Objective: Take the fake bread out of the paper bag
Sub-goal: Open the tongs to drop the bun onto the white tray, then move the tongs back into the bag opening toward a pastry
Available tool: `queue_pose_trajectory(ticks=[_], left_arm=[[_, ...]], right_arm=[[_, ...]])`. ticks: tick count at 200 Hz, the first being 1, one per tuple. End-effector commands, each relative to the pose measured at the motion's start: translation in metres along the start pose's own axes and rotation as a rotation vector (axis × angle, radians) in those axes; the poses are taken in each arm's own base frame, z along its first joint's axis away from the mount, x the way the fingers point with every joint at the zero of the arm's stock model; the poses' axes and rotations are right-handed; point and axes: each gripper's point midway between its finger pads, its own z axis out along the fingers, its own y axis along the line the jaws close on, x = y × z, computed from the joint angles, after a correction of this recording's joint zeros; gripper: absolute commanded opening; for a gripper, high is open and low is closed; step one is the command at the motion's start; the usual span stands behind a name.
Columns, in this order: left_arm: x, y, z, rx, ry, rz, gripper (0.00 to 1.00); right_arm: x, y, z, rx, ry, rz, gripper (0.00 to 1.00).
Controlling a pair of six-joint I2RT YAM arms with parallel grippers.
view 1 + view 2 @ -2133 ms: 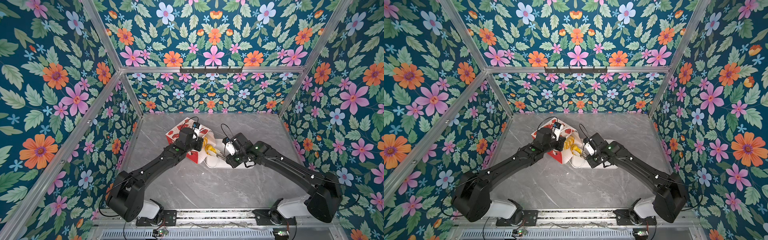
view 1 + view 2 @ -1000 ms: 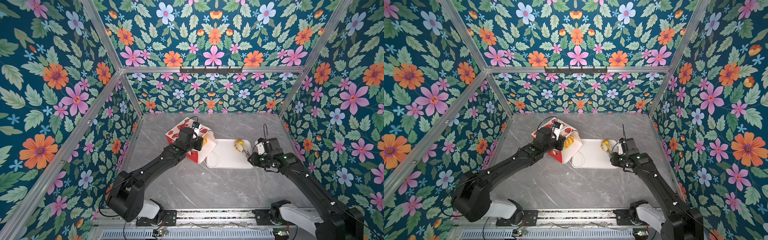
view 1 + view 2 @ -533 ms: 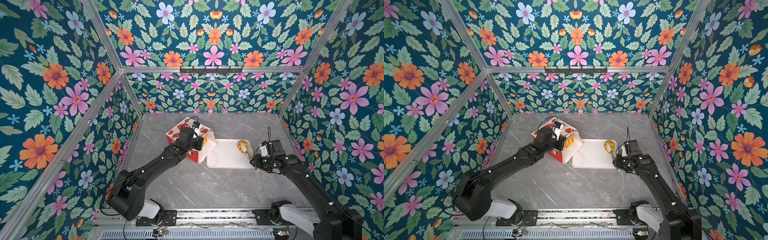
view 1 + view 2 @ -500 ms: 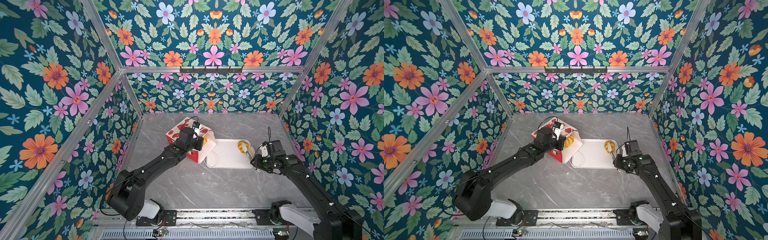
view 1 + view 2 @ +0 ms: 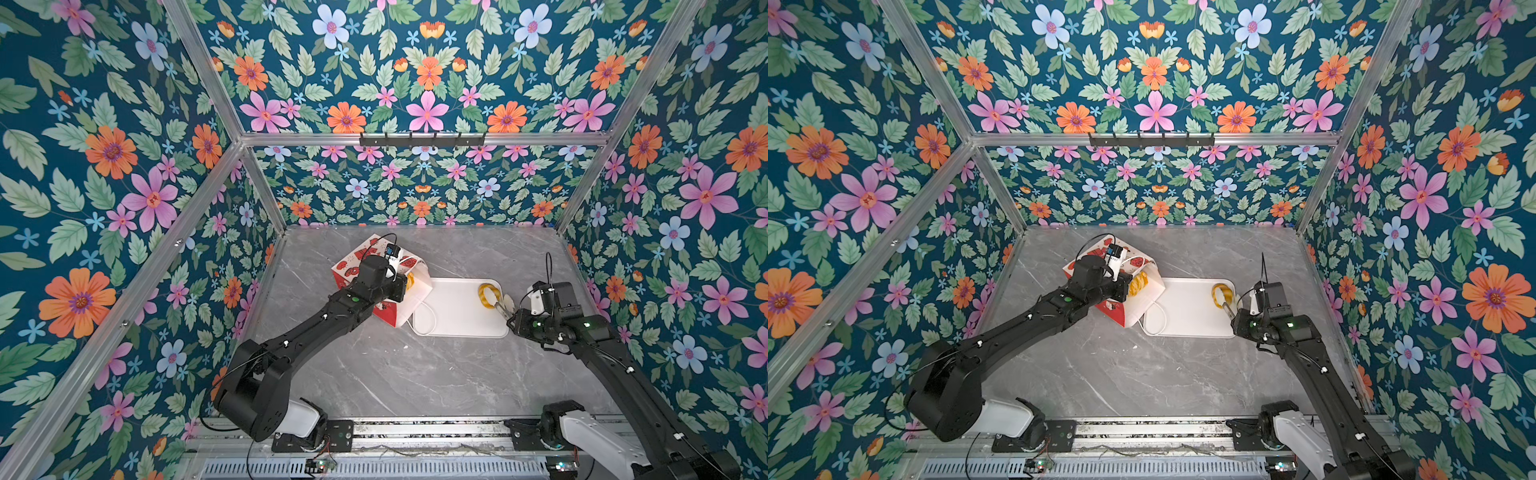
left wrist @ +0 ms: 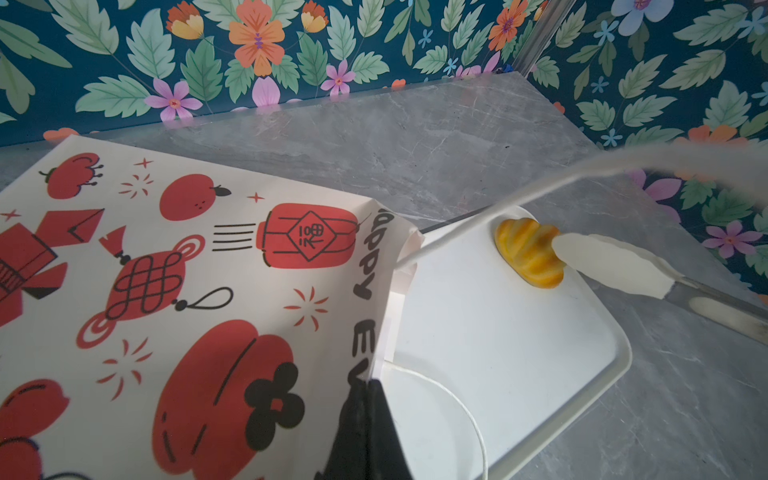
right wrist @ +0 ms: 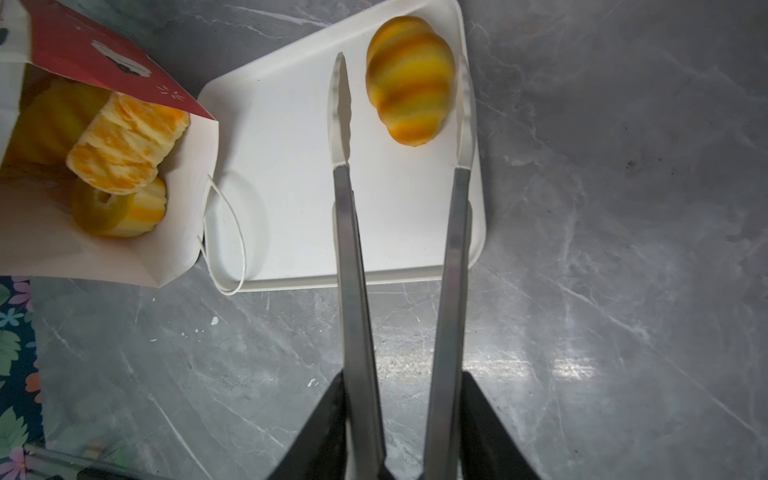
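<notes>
The red-and-white paper bag (image 5: 347,272) (image 5: 1144,307) lies tipped on the grey table, mouth toward the tray. My left gripper (image 6: 370,386) (image 5: 401,286) is shut on its upper rim (image 6: 187,291). Inside the bag (image 7: 104,257) I see fake bread: a plaited piece (image 7: 124,145) and a ring doughnut (image 7: 118,210). One croissant (image 7: 409,95) (image 5: 487,295) (image 6: 528,255) lies on the tray's far right end. My right gripper (image 7: 403,378) (image 5: 517,318) is shut on metal tongs (image 7: 345,228). The tong tips stand spread on either side of the croissant, one clearly off it.
The flat white tray (image 5: 453,320) (image 5: 1183,316) (image 7: 291,145) sits right of the bag. A white cord handle (image 7: 232,249) of the bag rests on its left end. Floral walls close in the left, back and right sides. Bare grey table lies in front.
My right arm carried the croissant from the bag's mouth to the tray's right end and set it down. The tongs have spread apart. The left arm has not moved.
</notes>
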Motion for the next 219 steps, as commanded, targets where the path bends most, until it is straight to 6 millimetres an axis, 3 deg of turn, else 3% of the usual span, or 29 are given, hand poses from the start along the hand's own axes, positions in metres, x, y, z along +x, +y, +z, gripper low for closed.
queue_pose_trajectory(ticks=[1, 21, 56, 82, 100, 122, 179, 219], left_arm=[[-0.012, -0.002, 0.0, 0.009, -0.035, -0.002, 0.0], [-0.013, -0.003, 0.001, 0.01, -0.037, -0.004, 0.0], [-0.013, -0.003, 0.002, 0.011, -0.034, -0.006, 0.0], [-0.014, -0.003, 0.002, 0.011, -0.033, -0.008, 0.0], [-0.015, -0.003, 0.002, 0.011, -0.035, -0.008, 0.0], [-0.016, -0.003, 0.001, 0.011, -0.035, -0.008, 0.0], [-0.018, -0.003, -0.001, 0.009, -0.041, -0.006, 0.0], [-0.017, -0.002, 0.0, 0.005, -0.035, 0.0, 0.0]], right_arm=[[0.003, 0.017, -0.008, -0.083, 0.013, -0.052, 0.4], [0.004, 0.033, -0.015, -0.133, -0.003, -0.128, 0.4], [0.024, 0.09, -0.019, -0.249, 0.03, -0.396, 0.39], [0.042, 0.132, -0.01, -0.264, 0.026, -0.665, 0.39], [0.046, 0.148, 0.003, -0.212, -0.001, -0.826, 0.39], [0.04, 0.157, 0.019, -0.126, -0.048, -0.966, 0.38], [-0.001, 0.16, 0.048, 0.079, -0.215, -1.182, 0.37], [-0.004, 0.173, 0.056, 0.069, -0.267, -1.303, 0.38]])
